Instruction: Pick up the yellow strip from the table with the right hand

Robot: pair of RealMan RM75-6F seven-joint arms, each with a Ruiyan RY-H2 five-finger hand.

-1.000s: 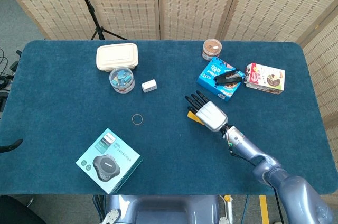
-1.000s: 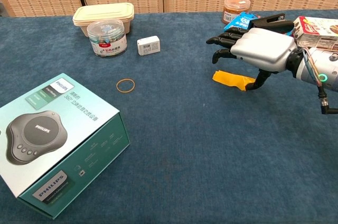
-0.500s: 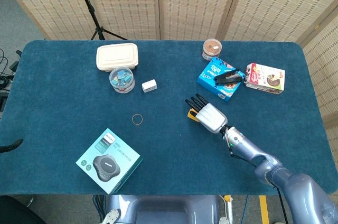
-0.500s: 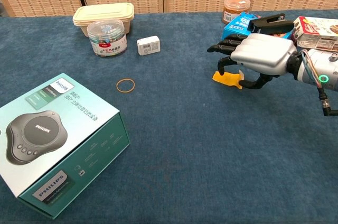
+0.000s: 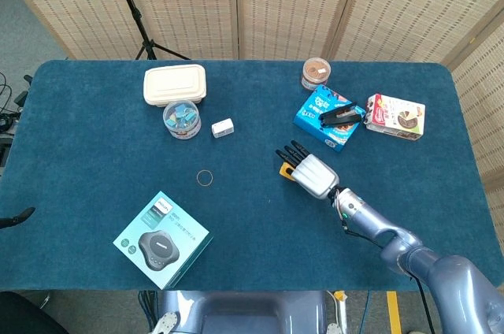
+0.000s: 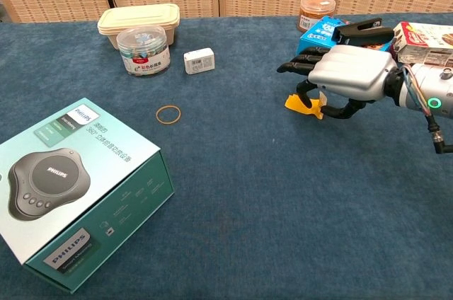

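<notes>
1. Your right hand (image 6: 347, 77) sits low over the blue table (image 6: 248, 194), palm down, with only its index finger (image 6: 301, 66) curled over the yellow strip (image 6: 303, 104) and the thumb tucked under from the near side. It looks clamped on the strip, though the chest view does not show plainly whether the strip is clear of the cloth.
2. In the head view the same hand (image 5: 311, 172) covers most of the strip (image 5: 283, 169); only a small yellow corner shows beside the palm.
3. Just behind the hand, on its far side, lies a blue snack box (image 6: 322, 31) with a black stapler (image 6: 363, 30) on top. The stapler is close to the back of your hand, apart from it by a narrow gap.
4. To the right of that box, beside your wrist, stands a red and white carton (image 6: 425, 35).
5. Further back beyond the blue box is a brown-lidded jar (image 6: 316, 10).
6. Well off to the hand's left you have a small white box (image 6: 199, 61), a clear tub of coloured clips (image 6: 144, 51) and a beige lidded container (image 6: 139, 17) behind it.
7. A rubber band (image 6: 168, 114) lies flat on the cloth, left of the hand and nearer you.
8. The teal Philips box (image 6: 71, 187) sits far left and closest to you.
9. Your left hand shows only as a dark tip at the left edge of the head view.
</notes>
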